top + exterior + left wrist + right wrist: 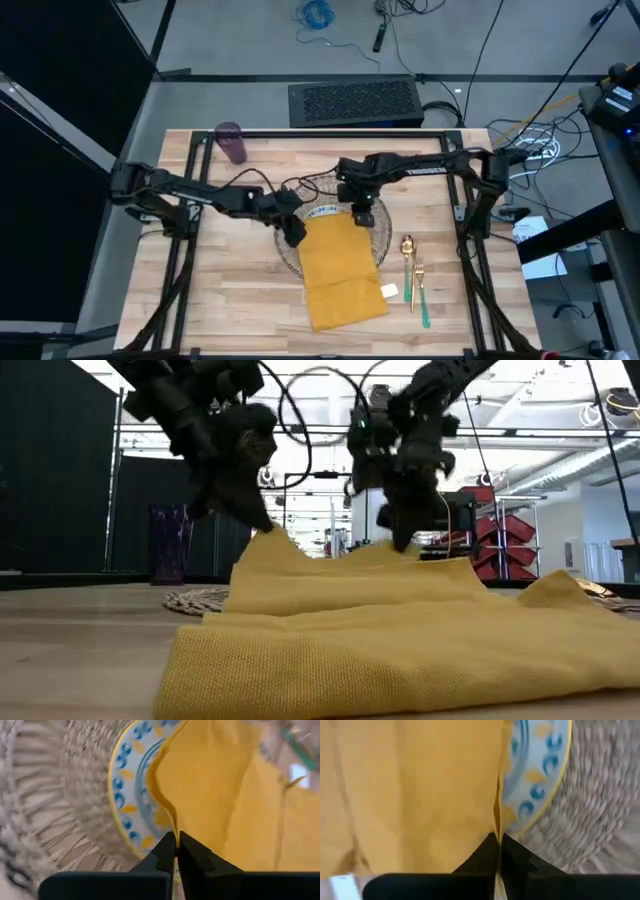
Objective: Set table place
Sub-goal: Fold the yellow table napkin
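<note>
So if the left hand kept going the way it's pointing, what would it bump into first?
The left hand is shut on the napkin's edge, pointing down over the plate. Going straight on, it would probably push more napkin first, then hit the plate on the mat. Depth is hard to judge.

Even overhead light on the desk (250, 300). The low view is backlit by bright ceiling lights, arms dark silhouettes. Wrist views are soft, the mat (60, 805) blurred.
</note>
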Motion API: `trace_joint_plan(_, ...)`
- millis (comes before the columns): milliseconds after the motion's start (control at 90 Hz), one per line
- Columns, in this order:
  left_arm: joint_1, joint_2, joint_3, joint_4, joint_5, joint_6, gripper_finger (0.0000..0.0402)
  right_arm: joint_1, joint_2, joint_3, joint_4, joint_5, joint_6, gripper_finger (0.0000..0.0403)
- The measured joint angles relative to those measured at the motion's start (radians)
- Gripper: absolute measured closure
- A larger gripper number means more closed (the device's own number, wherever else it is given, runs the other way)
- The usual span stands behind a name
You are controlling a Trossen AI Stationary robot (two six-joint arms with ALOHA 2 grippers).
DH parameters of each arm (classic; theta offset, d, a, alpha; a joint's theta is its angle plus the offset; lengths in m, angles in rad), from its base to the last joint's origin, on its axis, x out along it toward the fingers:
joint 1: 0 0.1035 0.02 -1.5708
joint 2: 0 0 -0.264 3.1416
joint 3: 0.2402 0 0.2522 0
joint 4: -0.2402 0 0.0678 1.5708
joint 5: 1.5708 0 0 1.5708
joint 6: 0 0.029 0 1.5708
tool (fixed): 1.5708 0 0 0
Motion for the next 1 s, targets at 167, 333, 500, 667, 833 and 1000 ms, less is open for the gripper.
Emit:
trace_joint_plan(167, -0.059, 0.000, 0.023, -0.002, 0.003, -0.014, 0.0402, 0.052, 0.000, 0.070, -0.099, 0.019, 0.037, 0.0403)
trace_joint_plan(333, -0.149, 0.000, 0.024, -0.004, -0.034, -0.095, 0.0402, 0.135, 0.000, 0.071, -0.169, 0.029, 0.109, 0.0403)
trace_joint_plan(500, -0.252, 0.000, 0.024, 0.005, -0.100, -0.189, 0.0402, 0.224, -0.028, 0.071, -0.160, 0.045, 0.196, 0.0403)
trace_joint_plan(667, -0.339, 0.000, 0.077, 0.002, -0.177, -0.237, 0.0402, 0.279, -0.078, 0.071, -0.161, 0.087, 0.278, 0.0403)
trace_joint_plan(833, -0.404, 0.000, 0.148, 0.004, -0.263, -0.242, 0.0402, 0.335, -0.102, 0.071, -0.172, 0.090, 0.350, 0.0403)
trace_joint_plan(1000, -0.459, 0.001, 0.168, -0.002, -0.331, -0.273, 0.0402, 0.417, -0.103, 0.086, -0.213, 0.100, 0.416, 0.0403)
